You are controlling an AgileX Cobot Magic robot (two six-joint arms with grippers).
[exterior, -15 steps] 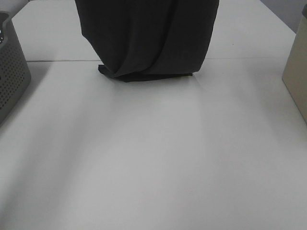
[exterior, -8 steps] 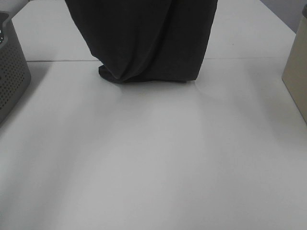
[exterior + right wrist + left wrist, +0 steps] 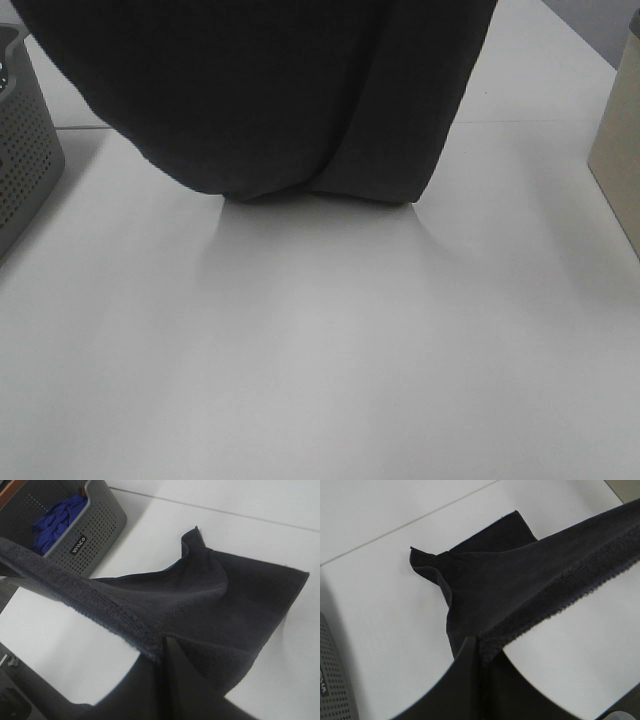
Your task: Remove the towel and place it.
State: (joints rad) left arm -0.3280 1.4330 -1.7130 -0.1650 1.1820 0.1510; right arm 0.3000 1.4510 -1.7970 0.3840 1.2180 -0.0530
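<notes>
Left pincer (image 3: 479,647) and right pincer (image 3: 165,650) each clamp tight on the towel (image 3: 290,100); we judge the carry in hand; next, lower it flat onto the surface (image 3: 320,360)

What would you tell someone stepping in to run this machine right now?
Grippers: the left gripper is shut on the towel, pinching its hemmed edge; the right gripper is shut on the same edge.
Things: the towel hangs between both grippers, with its lower end resting on the white table, apart from the grey basket.
Done: towel gripped and mostly raised.
Left: lay it down where it belongs, then open both grippers.
</notes>
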